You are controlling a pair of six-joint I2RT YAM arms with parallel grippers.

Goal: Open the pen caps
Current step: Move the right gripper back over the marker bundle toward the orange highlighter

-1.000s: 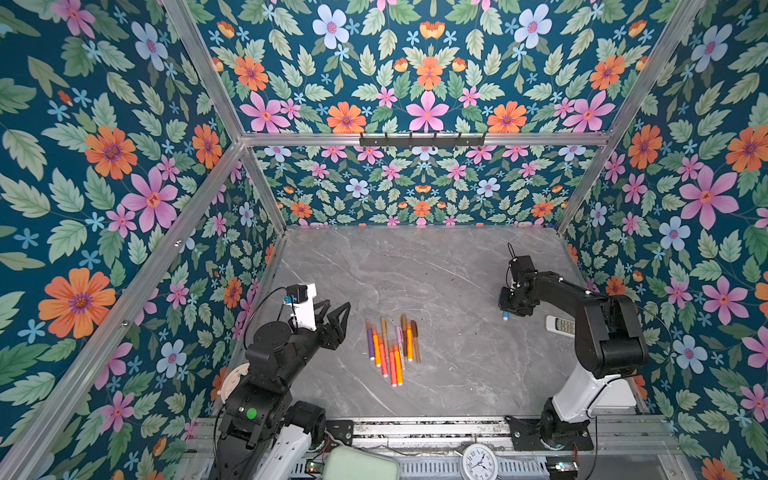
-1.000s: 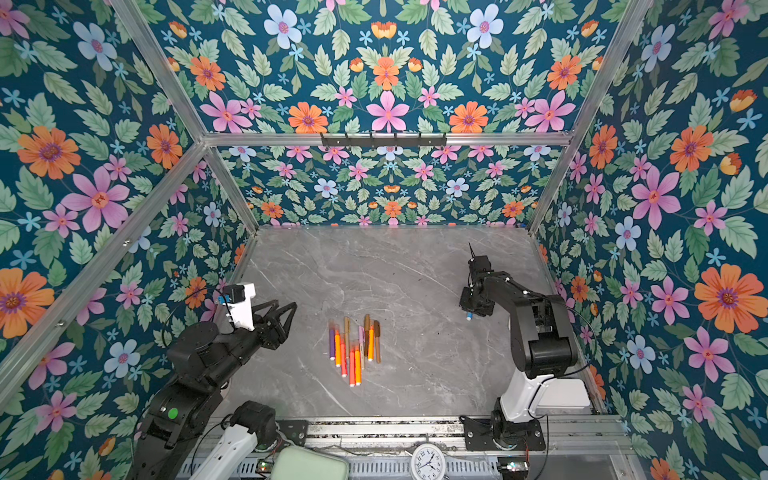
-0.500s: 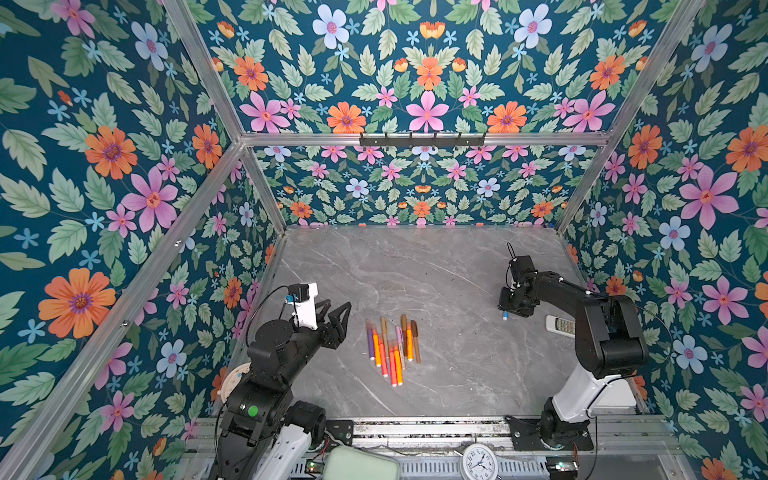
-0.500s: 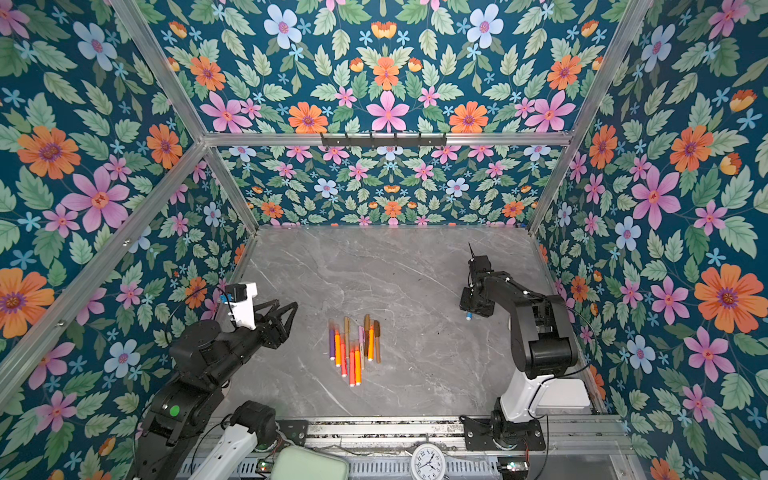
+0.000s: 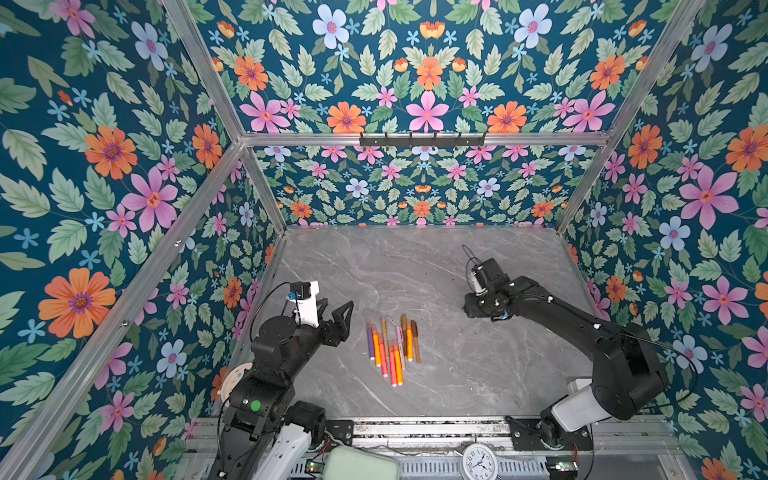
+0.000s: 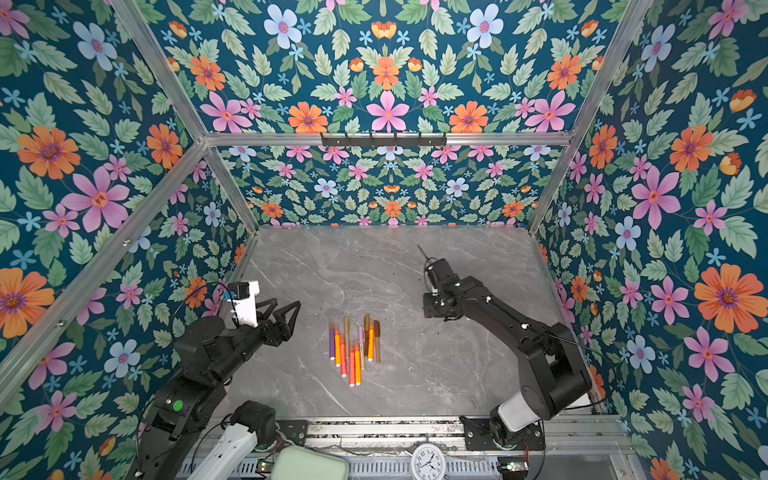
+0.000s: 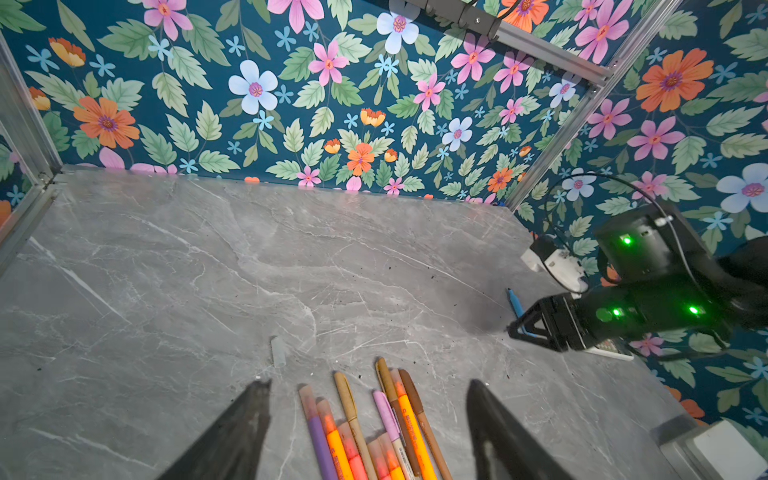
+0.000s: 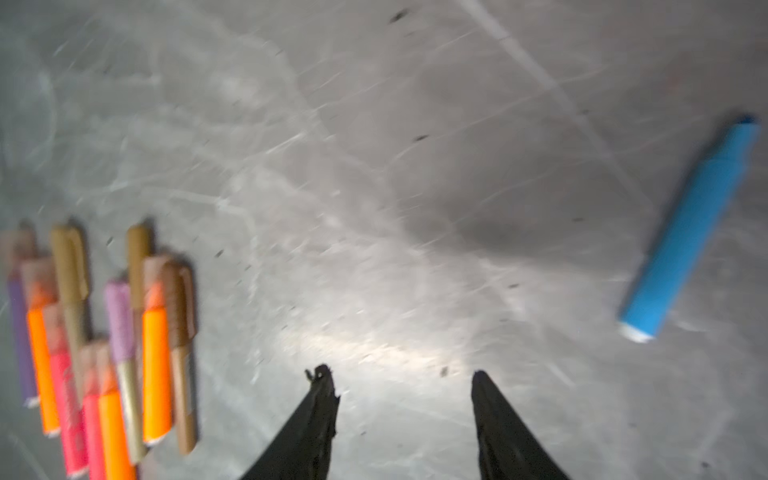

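Note:
Several capped pens (image 5: 392, 349) (image 6: 355, 351) lie side by side in the middle of the grey table, orange, red-pink, brown, purple and pink. Their pen caps (image 7: 345, 390) point to the far side. One clear loose cap (image 7: 277, 351) lies just beyond them. My left gripper (image 5: 338, 316) (image 7: 365, 386) hovers left of the row, open wide and empty. My right gripper (image 5: 473, 307) (image 8: 400, 374) is open over bare table at the right. An uncapped light blue pen (image 8: 690, 224) (image 7: 515, 303) lies beside it.
Flowered walls close the table on three sides. A white remote (image 7: 609, 348) lies partly under the right arm. A clock (image 5: 478, 463) and a pale green box (image 5: 361, 465) sit beyond the front rail. A white disc (image 5: 235, 380) lies by the left arm's base.
The left gripper's jaws stand wider apart than before. The right gripper's jaws have opened a little. The left arm has hardly shifted, but the right has moved left and up.

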